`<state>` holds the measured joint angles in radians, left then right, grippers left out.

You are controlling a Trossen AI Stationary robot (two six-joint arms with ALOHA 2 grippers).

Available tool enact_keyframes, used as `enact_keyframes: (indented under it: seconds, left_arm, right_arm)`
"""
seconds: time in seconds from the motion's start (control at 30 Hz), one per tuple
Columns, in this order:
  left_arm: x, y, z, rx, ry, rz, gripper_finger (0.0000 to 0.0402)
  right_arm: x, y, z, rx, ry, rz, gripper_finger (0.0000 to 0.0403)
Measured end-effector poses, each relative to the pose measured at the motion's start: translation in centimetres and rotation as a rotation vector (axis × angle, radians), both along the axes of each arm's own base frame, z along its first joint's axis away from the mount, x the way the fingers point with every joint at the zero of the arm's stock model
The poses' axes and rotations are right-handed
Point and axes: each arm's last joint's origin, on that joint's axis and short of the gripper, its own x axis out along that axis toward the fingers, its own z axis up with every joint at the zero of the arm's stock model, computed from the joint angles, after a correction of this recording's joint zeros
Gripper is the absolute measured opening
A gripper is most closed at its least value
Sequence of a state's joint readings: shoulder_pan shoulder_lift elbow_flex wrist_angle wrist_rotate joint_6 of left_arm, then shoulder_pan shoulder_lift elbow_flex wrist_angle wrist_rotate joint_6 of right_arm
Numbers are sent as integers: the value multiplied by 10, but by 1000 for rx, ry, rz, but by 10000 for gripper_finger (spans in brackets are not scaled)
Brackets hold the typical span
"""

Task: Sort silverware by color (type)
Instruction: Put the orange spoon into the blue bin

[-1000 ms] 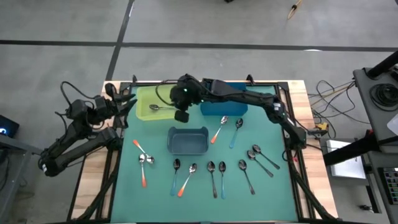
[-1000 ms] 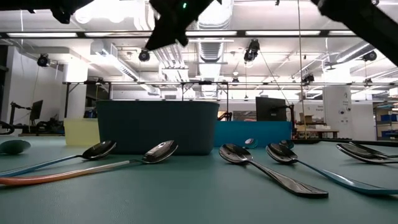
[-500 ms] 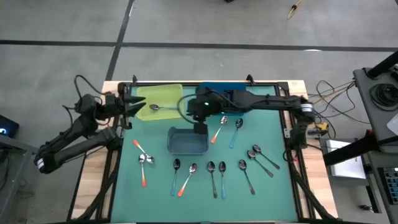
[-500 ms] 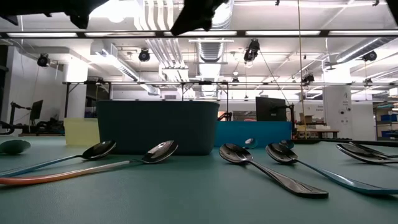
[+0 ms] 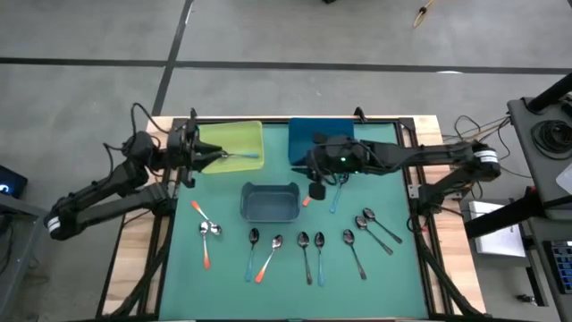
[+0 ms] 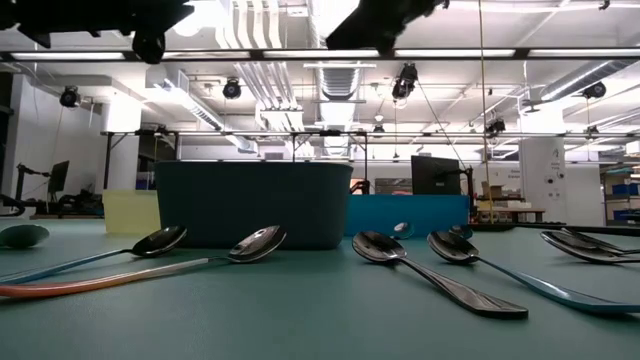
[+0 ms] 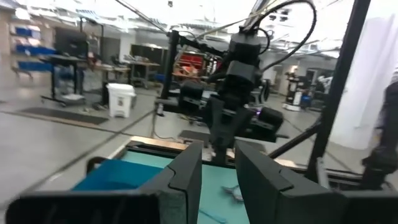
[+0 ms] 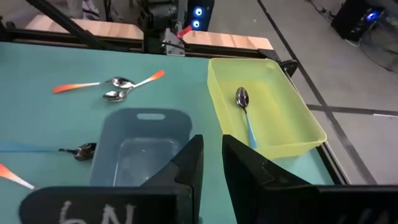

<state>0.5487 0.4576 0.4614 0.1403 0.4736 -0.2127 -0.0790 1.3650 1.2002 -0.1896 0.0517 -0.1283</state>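
Silverware (image 5: 307, 253) scattered on table (image 5: 393, 277), one blue-handled spoon (image 8: 245, 120) in yellow bin (image 8: 303, 126). Light, stiff, slippery; pinch mid-handle. Right gripper (image 5: 315, 190) hovers near grey bin (image 5: 270, 202), narrowly parted, empty; left gripper (image 5: 198, 154) likewise.

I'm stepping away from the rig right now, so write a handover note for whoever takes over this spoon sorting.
Left hand: open, empty, by the yellow bin.
Right hand: open, empty, above the mat between the grey bin and the blue bin.
Done: one light-blue-handled spoon lies in the yellow bin.
Grey bin: empty. Blue bin: contents unclear.
Left: the other spoons, orange, light-blue and dark, lie unsorted on the mat.
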Motion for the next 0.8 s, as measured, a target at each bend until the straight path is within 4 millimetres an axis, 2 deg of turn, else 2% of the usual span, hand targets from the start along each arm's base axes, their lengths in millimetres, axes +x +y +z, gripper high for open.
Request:
enact_keyframes:
  seconds: [0.23,0.47,0.67,0.8]
  left_arm:
    - [12,-5,6,-150,12,-82,79]
    - [32,-10,20,-215,90,-154,79]
    - [49,-8,18,-270,353,-89,79]
    - [50,-8,15,-256,632,-78,79]
  right_arm:
    - [-21,9,-20,3,-31,21,52]
    - [-36,14,-45,2,-56,36,52]
    - [-46,14,-58,27,-32,25,52]
    - [-49,14,-56,17,-35,29,52]
